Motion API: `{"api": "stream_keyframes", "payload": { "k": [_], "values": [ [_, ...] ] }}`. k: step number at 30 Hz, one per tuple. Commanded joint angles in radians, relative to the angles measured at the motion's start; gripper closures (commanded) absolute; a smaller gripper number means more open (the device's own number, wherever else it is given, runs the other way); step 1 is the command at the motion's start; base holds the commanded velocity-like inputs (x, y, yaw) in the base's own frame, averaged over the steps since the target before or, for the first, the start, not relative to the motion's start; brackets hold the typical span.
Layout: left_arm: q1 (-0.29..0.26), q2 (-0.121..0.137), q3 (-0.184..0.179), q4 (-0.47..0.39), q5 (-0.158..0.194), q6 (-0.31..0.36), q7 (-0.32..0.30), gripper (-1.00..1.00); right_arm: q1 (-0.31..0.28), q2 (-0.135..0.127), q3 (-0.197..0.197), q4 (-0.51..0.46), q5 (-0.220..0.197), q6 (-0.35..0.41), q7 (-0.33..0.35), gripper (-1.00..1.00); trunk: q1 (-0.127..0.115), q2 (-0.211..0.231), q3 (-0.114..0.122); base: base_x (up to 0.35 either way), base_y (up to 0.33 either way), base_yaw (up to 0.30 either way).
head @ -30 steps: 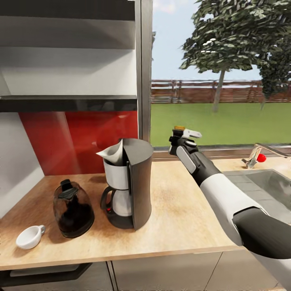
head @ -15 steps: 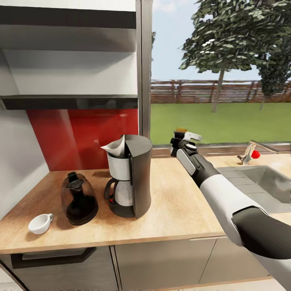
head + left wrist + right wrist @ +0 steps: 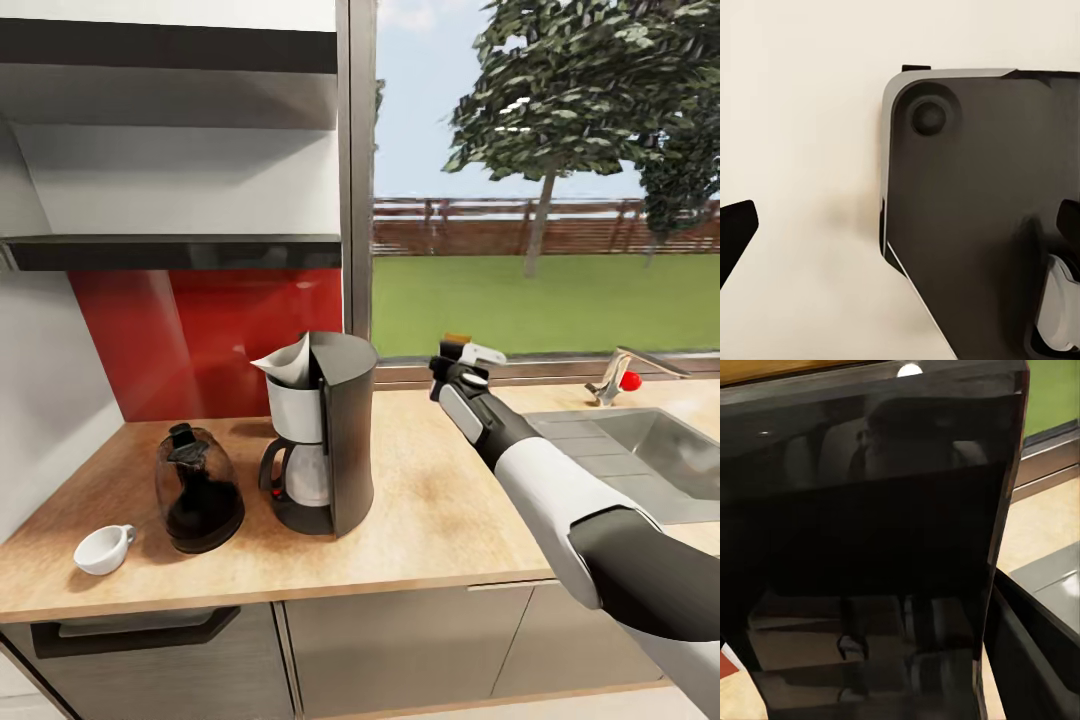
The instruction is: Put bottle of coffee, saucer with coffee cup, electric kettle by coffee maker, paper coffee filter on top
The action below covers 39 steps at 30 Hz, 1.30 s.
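While I hold position, the wooden table (image 3: 440,520) stretches beneath my raised right arm, sink (image 3: 640,450) on the gripper's right. My right gripper (image 3: 462,352) hangs above the table's back edge by the window; whether it's spread or pressed together I cannot tell, and something small and orange-topped shows at its tip. Well off to the gripper's left stands the coffee maker (image 3: 325,435), upright, with the paper filter (image 3: 287,364) sticking from its top. Just beyond that, farther left, sits the dark electric kettle (image 3: 198,490). Farthest left stands the coffee cup (image 3: 102,549), upright, directly on the table.
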Motion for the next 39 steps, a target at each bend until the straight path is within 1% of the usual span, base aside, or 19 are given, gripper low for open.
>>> {"api": "stream_keyframes", "payload": {
  "k": [1,4,6,8,12,14,18,19,21,23,24,26,27,29,32,39],
  "values": [
    [-0.001,0.0,-0.005,0.0,0.01,-0.002,0.0,-1.0,-0.001,-0.001,0.007,0.0,-0.004,0.005,-0.008,1.0,0.001,-0.002,-0.002,0.0,0.0,0.0],
    [-0.001,0.001,-0.005,0.0,0.01,-0.003,0.0,-1.0,-0.001,-0.001,0.007,0.006,-0.004,0.005,-0.008,1.0,0.001,-0.002,-0.002,0.0,0.0,0.0],
    [-0.001,0.001,-0.005,0.0,0.01,-0.003,0.0,-1.0,0.0,-0.001,0.007,0.033,-0.003,0.005,0.017,1.0,0.001,-0.002,-0.002,0.0,0.0,0.0],
    [-0.001,0.001,-0.005,0.001,0.01,-0.004,0.0,-1.0,0.0,-0.001,0.007,0.063,0.007,0.005,0.097,1.0,0.001,-0.002,-0.002,0.0,0.0,0.0],
    [0.0,0.001,-0.004,0.001,0.01,-0.004,0.0,-1.0,0.0,-0.001,0.007,0.126,0.061,0.002,0.297,1.0,0.001,-0.002,-0.002,0.0,0.0,0.0],
    [-0.001,0.001,-0.003,0.001,0.01,-0.004,0.0,-1.0,0.0,-0.001,0.007,0.147,0.073,0.0,0.338,1.0,0.001,-0.002,-0.002,0.0,0.0,0.0],
    [-0.001,0.002,-0.002,0.001,0.01,-0.005,0.0,-1.0,0.0,-0.001,0.007,0.17,0.088,-0.013,0.351,1.0,0.001,-0.002,-0.002,0.0,0.0,0.0],
    [-0.001,0.002,-0.002,0.001,0.01,-0.005,0.0,-1.0,0.0,-0.001,0.007,0.186,0.103,-0.041,0.353,1.0,0.001,-0.002,-0.002,0.0,0.0,0.0],
    [-0.001,0.002,-0.001,0.001,0.01,-0.005,0.0,-1.0,0.0,-0.001,0.007,0.226,0.163,-0.092,0.354,1.0,0.001,-0.002,-0.002,0.0,0.0,0.0],
    [0.0,0.002,-0.001,0.001,0.01,-0.006,0.0,-1.0,0.0,-0.001,0.007,0.244,0.196,-0.108,0.354,1.0,0.001,-0.002,-0.002,0.0,0.0,0.0],
    [-0.001,0.002,-0.001,0.001,0.01,-0.006,0.0,-1.0,0.0,-0.001,0.007,0.251,0.201,-0.11,0.355,1.0,0.001,-0.002,-0.002,0.0,0.0,0.0],
    [0.0,0.002,-0.001,0.001,0.01,-0.006,0.0,-1.0,0.0,-0.001,0.007,0.29,0.208,-0.137,0.377,1.0,0.001,-0.002,-0.002,0.0,0.0,0.0],
    [0.0,0.002,-0.001,0.001,0.01,-0.006,0.0,-1.0,0.0,-0.001,0.007,0.32,0.21,-0.182,0.414,1.0,0.001,-0.002,-0.002,0.0,0.0,0.0],
    [-0.001,0.002,-0.001,0.001,0.01,-0.006,0.0,-1.0,0.0,-0.001,0.007,0.367,0.211,-0.245,0.459,1.0,0.001,-0.002,-0.002,0.0,0.0,0.0],
    [-0.001,0.002,-0.002,0.001,0.01,-0.006,0.0,-1.0,0.0,-0.001,0.007,0.39,0.21,-0.267,0.474,1.0,0.001,-0.002,-0.002,0.0,0.0,0.0],
    [0.0,0.002,-0.001,0.001,0.01,-0.006,0.0,-1.0,0.0,0.001,0.007,0.412,0.209,-0.274,0.478,1.0,0.001,-0.002,-0.002,0.0,0.0,0.0]
  ]
}}
